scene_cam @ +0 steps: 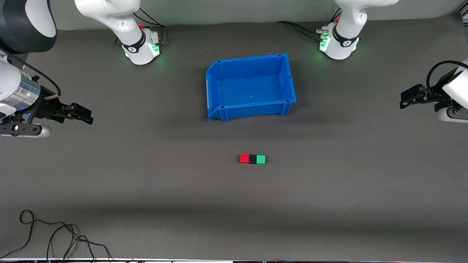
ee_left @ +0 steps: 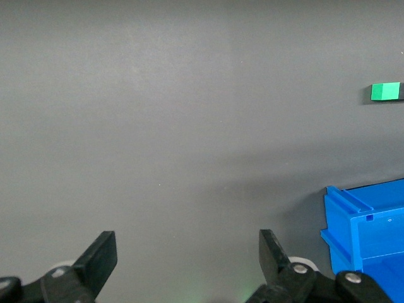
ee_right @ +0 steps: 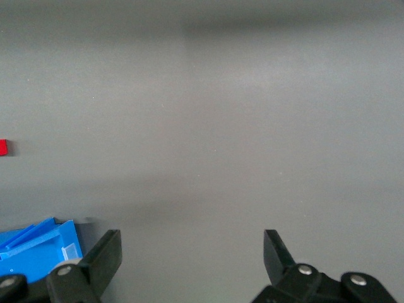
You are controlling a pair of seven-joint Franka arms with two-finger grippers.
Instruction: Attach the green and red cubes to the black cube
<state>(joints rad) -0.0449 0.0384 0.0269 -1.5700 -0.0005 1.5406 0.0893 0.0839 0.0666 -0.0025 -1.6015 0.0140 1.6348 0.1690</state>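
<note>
The red cube (scene_cam: 244,158), the black cube (scene_cam: 252,159) and the green cube (scene_cam: 260,159) lie in one row on the grey mat, touching, with the black one in the middle. The row is nearer to the front camera than the blue bin (scene_cam: 219,78). The green cube also shows in the left wrist view (ee_left: 385,91), and an edge of the red cube shows in the right wrist view (ee_right: 3,147). My left gripper (scene_cam: 406,98) is open and empty at the left arm's end of the table. My right gripper (scene_cam: 86,116) is open and empty at the right arm's end.
The blue bin is empty and stands mid-table between the two arm bases; its corners show in both wrist views (ee_left: 366,240) (ee_right: 44,237). Loose black cables (scene_cam: 55,233) lie on the mat at the edge nearest the front camera, toward the right arm's end.
</note>
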